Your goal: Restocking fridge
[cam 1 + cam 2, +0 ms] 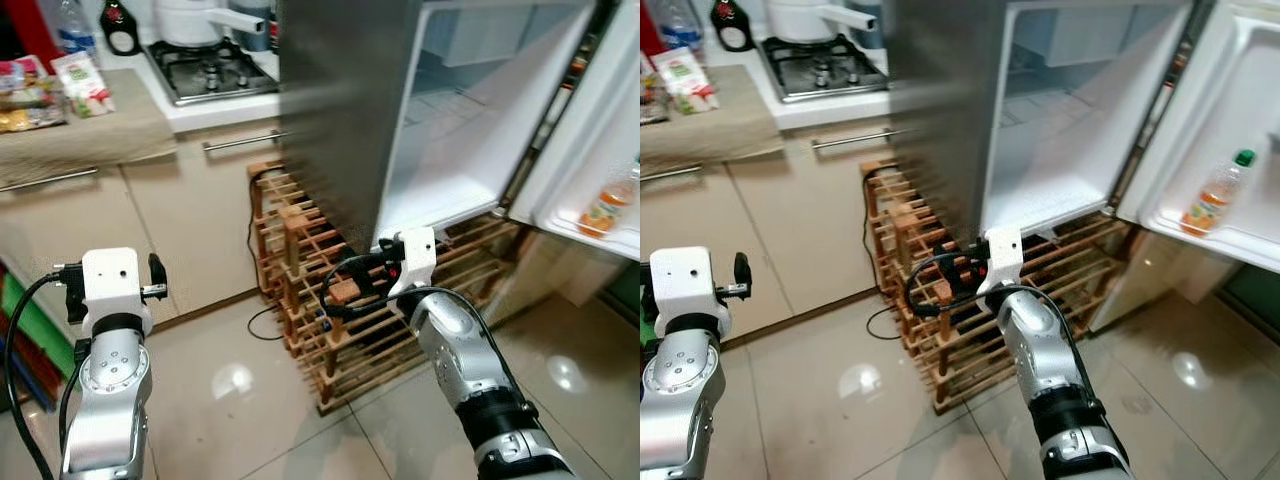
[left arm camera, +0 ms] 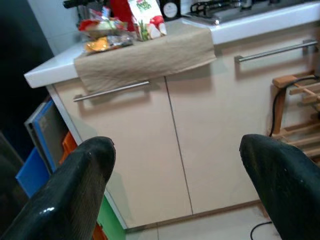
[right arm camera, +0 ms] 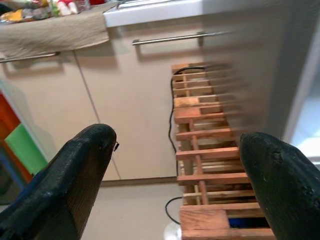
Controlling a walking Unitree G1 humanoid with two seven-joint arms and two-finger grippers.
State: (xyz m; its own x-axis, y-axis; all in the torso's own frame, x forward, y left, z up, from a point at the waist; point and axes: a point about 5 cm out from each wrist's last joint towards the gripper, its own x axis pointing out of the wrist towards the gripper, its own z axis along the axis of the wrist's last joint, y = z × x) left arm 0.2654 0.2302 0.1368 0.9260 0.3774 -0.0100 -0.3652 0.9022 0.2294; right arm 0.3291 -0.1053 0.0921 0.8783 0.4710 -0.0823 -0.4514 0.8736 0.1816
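- Two tools are raised in front of the robot, and neither holds anything.
- The left tool (image 2: pixel 175 185) has its black fingers (image 2: pixel 70 190) spread wide, facing the beige cabinet doors (image 2: pixel 200 125) under the table (image 1: pixel 90 130).
- The right tool (image 3: pixel 175 185) is also spread wide, facing the wooden wine rack (image 1: pixel 330 300) that stands on the floor (image 1: pixel 230 390) under the fridge (image 1: pixel 340 110).
- The fridge door (image 1: pixel 610 130) is swung open on the robot's right; the white compartment (image 1: pixel 470 120) behind it looks bare.
- One bottle of orange drink (image 1: pixel 1212 195) with a green cap sits in the door's shelf (image 1: pixel 1210 235).
- A brownish cloth (image 2: pixel 145 57) hangs over the table's edge, with food packets (image 1: pixel 60 85) on top of it.
- A gas hob (image 1: pixel 210 70) sits on the table next to the fridge, a white pot (image 1: pixel 200 20) on it.
- A black cable (image 1: pixel 255 290) trails down by the rack to the glossy floor tiles.
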